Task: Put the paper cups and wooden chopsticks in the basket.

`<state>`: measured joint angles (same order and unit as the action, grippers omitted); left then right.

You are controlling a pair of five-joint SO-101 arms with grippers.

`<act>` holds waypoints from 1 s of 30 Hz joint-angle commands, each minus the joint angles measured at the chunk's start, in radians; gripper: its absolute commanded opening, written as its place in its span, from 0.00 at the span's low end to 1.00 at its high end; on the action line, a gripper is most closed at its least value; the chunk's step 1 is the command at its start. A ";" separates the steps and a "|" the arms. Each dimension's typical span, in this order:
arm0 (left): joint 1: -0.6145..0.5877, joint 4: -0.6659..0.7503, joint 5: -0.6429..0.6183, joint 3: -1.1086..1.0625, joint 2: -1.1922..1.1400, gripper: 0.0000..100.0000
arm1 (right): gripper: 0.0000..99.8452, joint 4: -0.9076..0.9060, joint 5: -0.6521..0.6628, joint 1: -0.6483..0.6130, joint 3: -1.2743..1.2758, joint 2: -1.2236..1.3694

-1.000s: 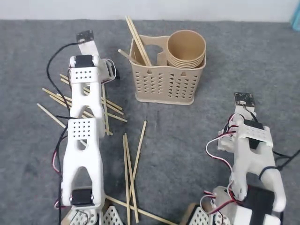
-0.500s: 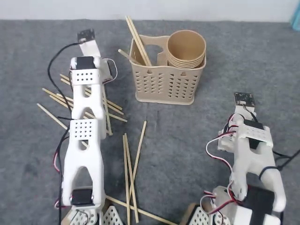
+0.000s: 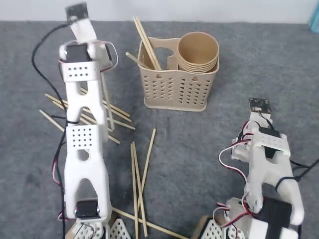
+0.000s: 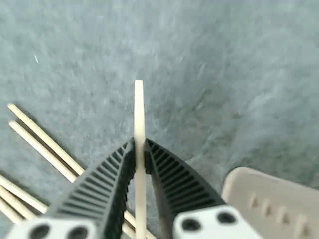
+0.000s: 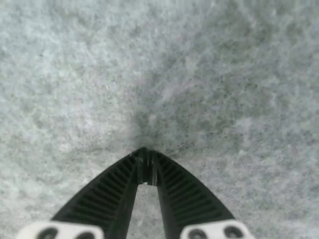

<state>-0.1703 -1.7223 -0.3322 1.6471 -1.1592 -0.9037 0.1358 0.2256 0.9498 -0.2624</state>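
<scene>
The left gripper (image 4: 139,145) is shut narrow on a single chopstick (image 4: 138,107), which runs straight between the two ribbed jaws and sticks out past their tips over the grey mat (image 4: 224,74). In the high view the left arm (image 3: 79,74) is stretched out along the left side of the mat, its wrist level with the basket (image 3: 174,94) and well to one side of it, and the held stick shows as a pale line just beside the arm. Whether its far end touches the pile under it, I cannot tell

The basket stands upright near the far edge of the mat. A stack of paper cups (image 3: 198,50) sits in one compartment, and a few chopsticks (image 3: 147,42) lean in the other, their ends poking above the rim

More loose chopsticks (image 3: 57,107) lie scattered on the mat beside and under the left arm, and another small bunch (image 3: 135,184) lies between the two arms, closer to the front

The right gripper (image 5: 147,160) is closed on nothing, its tips pressed together above bare mat. The right arm (image 3: 264,149) sits folded at the front right, well apart from the basket
</scene>
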 commanded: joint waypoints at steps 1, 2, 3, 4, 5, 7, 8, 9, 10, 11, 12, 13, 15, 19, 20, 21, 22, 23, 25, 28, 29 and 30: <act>-0.008 -0.041 -0.014 -0.031 0.170 0.01 | 0.02 0.016 0.014 -0.004 -0.003 -0.036; -0.008 -0.041 -0.014 -0.065 0.206 0.01 | 0.02 0.016 0.014 -0.004 -0.003 -0.036; -0.009 -0.041 -0.014 -0.105 0.242 0.01 | 0.02 0.016 0.014 -0.004 -0.003 -0.036; -0.012 -0.041 -0.014 -0.154 0.287 0.01 | 0.02 0.016 0.014 -0.004 -0.003 -0.036; -0.014 -0.041 -0.014 -0.209 0.334 0.01 | 0.02 0.016 0.014 -0.004 -0.003 -0.036; -0.012 -0.040 -0.014 -0.335 0.442 0.01 | 0.02 0.016 0.014 -0.004 -0.003 -0.036; -0.011 -0.038 -0.014 -0.406 0.500 0.01 | 0.02 0.016 0.014 -0.004 -0.003 -0.036; -0.008 -0.037 -0.014 -0.472 0.559 0.01 | 0.02 0.016 0.014 -0.004 -0.003 -0.036; -0.006 -0.037 -0.014 -0.533 0.617 0.01 | 0.02 0.016 0.014 -0.004 -0.003 -0.036; 0.003 -0.035 -0.012 -0.587 0.674 0.01 | 0.02 0.016 0.014 -0.004 -0.003 -0.036; 0.011 -0.035 -0.011 -0.636 0.727 0.01 | 0.02 0.016 0.014 -0.004 -0.003 -0.036; 0.018 -0.034 -0.011 -0.671 0.775 0.01 | 0.02 0.016 0.014 -0.004 -0.003 -0.036; 0.028 -0.026 -0.011 -0.725 0.861 0.01 | 0.02 0.016 0.014 -0.004 -0.003 -0.036; 0.051 0.035 -0.011 -0.765 0.985 0.01 | 0.02 0.016 0.014 -0.004 -0.003 -0.036; 0.057 0.054 -0.011 -0.768 1.010 0.01 | 0.02 0.016 0.012 -0.004 -0.003 -0.036; 0.060 0.069 -0.012 -0.769 1.033 0.01 | 0.02 0.016 0.012 -0.004 -0.003 -0.036; 0.061 0.083 -0.012 -0.769 1.051 0.01 | 0.02 0.016 0.012 -0.004 -0.003 -0.036; 0.069 0.094 -0.012 -0.769 1.069 0.01 | 0.02 0.016 0.012 -0.002 -0.003 -0.036; 0.075 0.106 -0.012 -0.771 1.092 0.01 | 0.02 0.016 0.012 -0.002 -0.003 -0.036; 0.075 0.106 -0.012 -0.766 1.115 0.01 | 0.02 0.016 0.012 -0.002 -0.003 -0.036; 0.075 0.106 -0.012 -0.765 1.123 0.01 | 0.02 0.016 0.012 -0.002 -0.003 -0.036; 0.075 0.106 -0.012 -0.765 1.129 0.01 | 0.02 0.016 0.012 -0.002 -0.003 -0.036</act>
<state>-0.1028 -1.6502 -0.3322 0.8784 -0.0928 -0.9037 0.1358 0.2256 0.9498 -0.2624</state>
